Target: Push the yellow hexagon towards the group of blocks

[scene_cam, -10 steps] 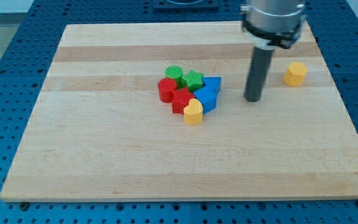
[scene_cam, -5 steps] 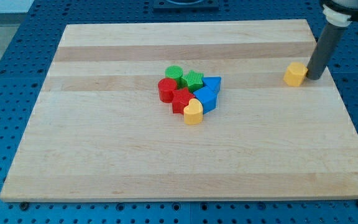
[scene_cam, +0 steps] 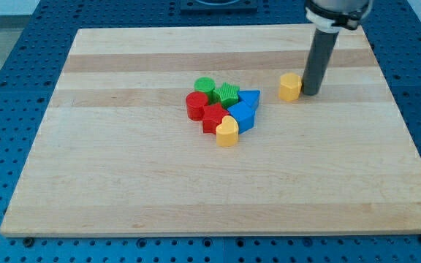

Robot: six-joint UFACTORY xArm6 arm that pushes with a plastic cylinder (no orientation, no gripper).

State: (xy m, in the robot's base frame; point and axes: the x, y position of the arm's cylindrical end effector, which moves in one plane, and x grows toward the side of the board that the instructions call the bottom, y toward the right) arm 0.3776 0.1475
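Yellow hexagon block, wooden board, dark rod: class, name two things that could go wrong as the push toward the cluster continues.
1. My tip sits at the right side of the yellow hexagon block; an off-centre push may let the block slip round the rod.
2. The blue triangular block faces the hexagon across a small gap; too hard a push could scatter the cluster, including the yellow heart block.

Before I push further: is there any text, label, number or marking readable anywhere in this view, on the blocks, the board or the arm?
None. No text, number or label shows on the yellow hexagon, the clustered blocks, the wooden board, the blue perforated table or the rod above my tip.
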